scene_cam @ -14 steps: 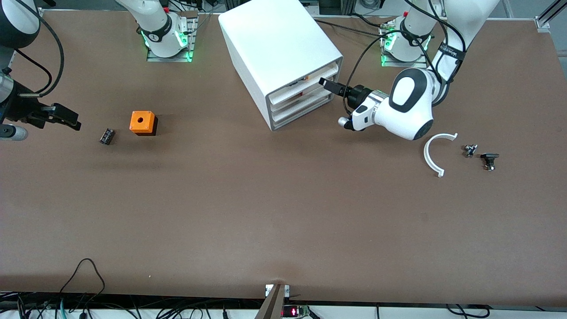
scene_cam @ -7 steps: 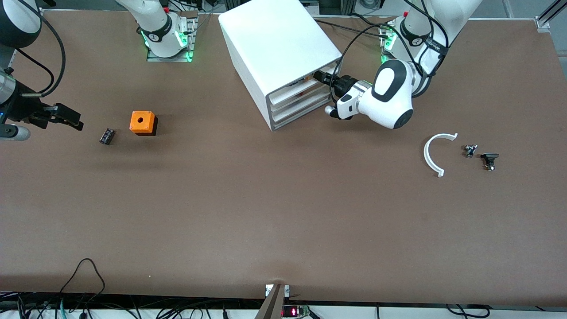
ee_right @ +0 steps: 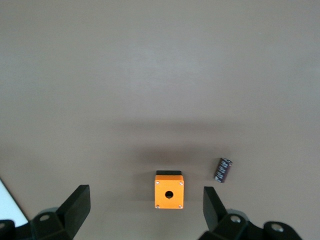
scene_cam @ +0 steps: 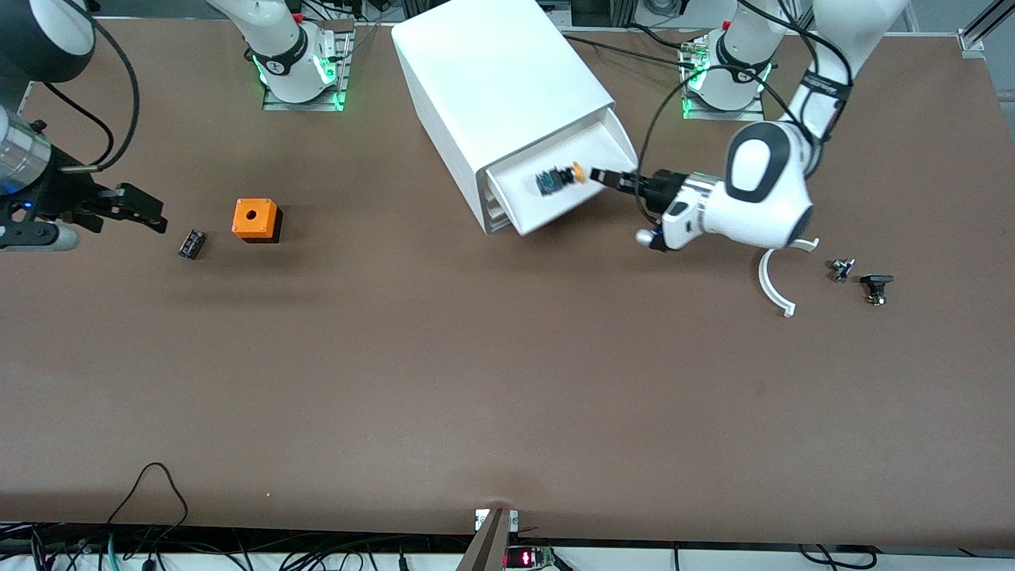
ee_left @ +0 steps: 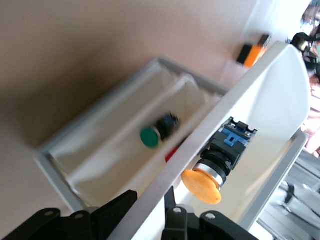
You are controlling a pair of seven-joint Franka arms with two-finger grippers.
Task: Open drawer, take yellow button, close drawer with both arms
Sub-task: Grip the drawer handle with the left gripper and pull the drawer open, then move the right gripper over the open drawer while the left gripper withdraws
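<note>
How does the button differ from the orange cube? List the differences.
The button lies on its side in the open drawer; the orange cube stands upright on the table. The button has a round cap on a black body; the cube is boxy with a hole on top. The button looks smaller. Both show orange.

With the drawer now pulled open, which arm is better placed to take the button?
Probably the right. The left end effector is shut on the drawer front edge, so it is occupied. The right end effector is open and free, though it hangs near the orange cube, well away from the button.
</note>
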